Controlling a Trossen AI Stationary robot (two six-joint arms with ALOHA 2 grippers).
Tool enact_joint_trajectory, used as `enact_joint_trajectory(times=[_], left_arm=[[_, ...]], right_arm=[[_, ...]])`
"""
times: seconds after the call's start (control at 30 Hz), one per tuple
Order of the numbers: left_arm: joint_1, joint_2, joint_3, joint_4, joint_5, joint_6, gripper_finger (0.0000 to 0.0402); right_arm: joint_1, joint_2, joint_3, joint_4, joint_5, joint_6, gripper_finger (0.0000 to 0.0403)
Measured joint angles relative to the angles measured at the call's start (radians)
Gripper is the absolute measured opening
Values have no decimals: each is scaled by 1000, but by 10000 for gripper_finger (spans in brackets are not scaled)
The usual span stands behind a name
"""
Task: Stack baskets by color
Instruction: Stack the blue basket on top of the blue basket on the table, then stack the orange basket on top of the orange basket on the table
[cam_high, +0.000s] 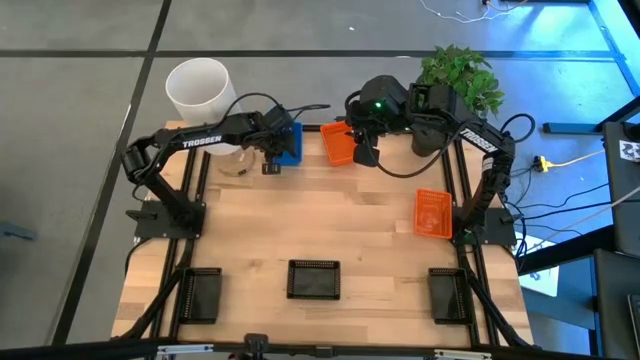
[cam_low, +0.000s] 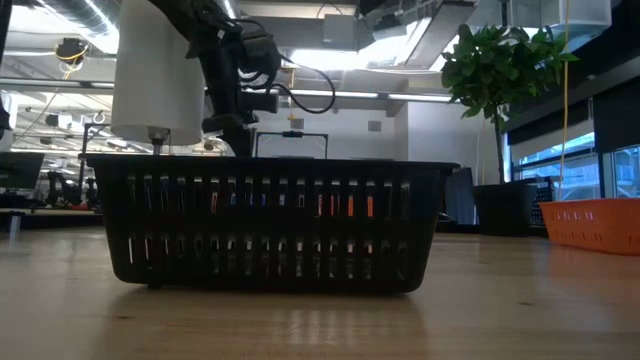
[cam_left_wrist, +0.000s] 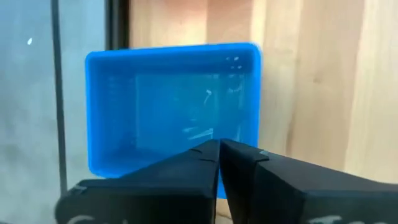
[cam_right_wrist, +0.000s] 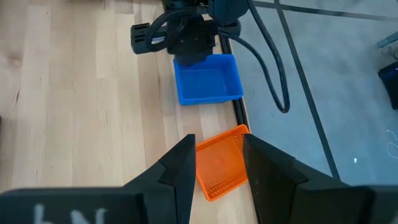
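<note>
Two claws up at the far edge | left claw (cam_left_wrist: 219, 149) clenched, empty, just above blue basket (cam_left_wrist: 171, 106) | right claw (cam_right_wrist: 217, 155) released over orange basket (cam_right_wrist: 221, 163) | tip: drop straight, straddle one wall, pinch, lift level.

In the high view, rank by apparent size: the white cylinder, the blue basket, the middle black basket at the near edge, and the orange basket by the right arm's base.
1. White cylinder, clearly largest.
2. Middle black basket and the orange basket: too alike to rank.
3. Blue basket, partly hidden under the left gripper, so its showing part looks smallest.
</note>
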Motion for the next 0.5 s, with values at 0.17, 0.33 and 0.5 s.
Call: enact_joint_trajectory(times=[0.17,0.33,0.5], left_arm=[[-15,0,0,6,3,1,20],[-59,-35,0,13,96,-67,9],[-157,-135,0,5,110,-120,3]], right_arm=[[0,0,0,3,0,0,133],[0,0,0,-10,0,4,133],[0,0,0,-96,-2,15,133]])
